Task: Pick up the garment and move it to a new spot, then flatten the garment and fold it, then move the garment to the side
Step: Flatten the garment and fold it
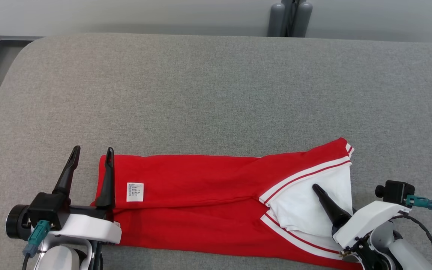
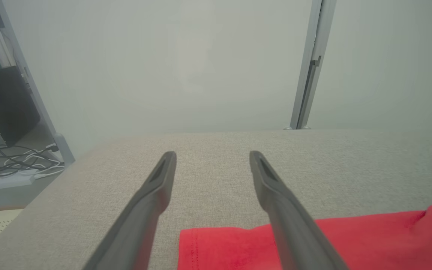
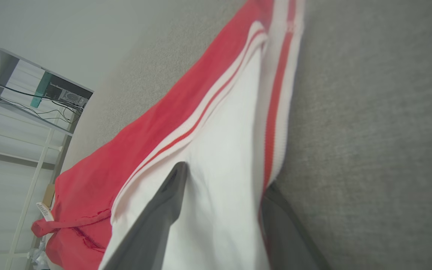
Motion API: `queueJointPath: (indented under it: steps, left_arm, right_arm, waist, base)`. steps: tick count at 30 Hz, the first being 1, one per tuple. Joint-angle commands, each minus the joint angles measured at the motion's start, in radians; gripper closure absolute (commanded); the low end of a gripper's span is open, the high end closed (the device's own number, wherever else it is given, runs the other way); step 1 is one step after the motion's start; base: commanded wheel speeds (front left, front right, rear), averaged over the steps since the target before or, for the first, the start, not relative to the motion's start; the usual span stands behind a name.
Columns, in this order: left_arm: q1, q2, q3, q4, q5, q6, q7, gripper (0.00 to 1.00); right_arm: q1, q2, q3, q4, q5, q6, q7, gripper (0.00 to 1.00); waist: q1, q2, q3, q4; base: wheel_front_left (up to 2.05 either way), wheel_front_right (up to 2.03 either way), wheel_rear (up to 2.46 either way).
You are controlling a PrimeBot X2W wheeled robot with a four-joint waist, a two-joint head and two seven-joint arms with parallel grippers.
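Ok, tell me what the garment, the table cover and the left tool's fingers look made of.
Garment: soft matte knit, likely cotton or a blend; it creases gently and shows a stitched hem.
Trim: ribbed knit, white with red stripes.
Table cover: grey woven fabric, matte, fine speckled weave.
Left tool fingers: smooth, matte dark plastic, possibly rubber-coated.
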Motion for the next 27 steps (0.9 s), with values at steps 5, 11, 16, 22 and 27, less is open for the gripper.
queueJointPath:
  steps: [5,11,16,22,27]
  left_arm:
    - [-0.02,0.003,0.0,0.003,0.003,-0.003,-0.004,0.0]
    - [-0.023,0.003,-0.005,0.008,0.003,-0.004,-0.004,0.0]
    - [-0.021,0.003,-0.009,0.013,0.0,-0.004,-0.004,0.0]
    - [-0.015,0.003,-0.008,0.016,-0.005,-0.005,-0.004,0.0]
    - [-0.009,0.003,-0.007,0.016,-0.008,-0.004,-0.004,0.0]
  right_arm:
    - [-0.009,-0.017,0.018,0.055,0.014,-0.001,-0.045,1.0]
    - [-0.049,-0.051,0.024,0.106,0.011,-0.003,-0.09,1.0]
    - [-0.075,-0.081,0.041,0.138,0.002,-0.003,-0.101,1.0]
    - [-0.101,-0.136,0.066,0.174,-0.023,-0.003,-0.113,1.0]
    - [-0.126,-0.201,0.072,0.202,-0.038,-0.003,-0.111,1.0]
  waist:
    - [0.0,0.0,0.004,-0.004]
    - [0.0,0.0,0.002,-0.007]
    - [0.0,0.0,-0.004,-0.004]
    - [0.0,0.0,-0.012,0.002]
    - [0.0,0.0,-0.019,0.003]
  base:
    - [0.0,0.0,0.0]
    - [0.0,0.0,0.0]
    - [0.0,0.0,0.0]
    - [0.0,0.0,0.0]
    - [0.0,0.0,0.0]
